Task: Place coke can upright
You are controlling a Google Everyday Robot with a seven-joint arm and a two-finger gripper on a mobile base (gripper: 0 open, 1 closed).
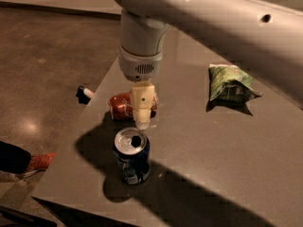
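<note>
The coke can lies on its side near the left edge of the table. Its right end is hidden behind the gripper, which hangs right at it, just beyond the upright blue can. We cannot tell whether the gripper is open or closed on the can. To do this well, we should grip across the can's middle, lift before tilting, and set it down away from the blue can and the edge.
</note>
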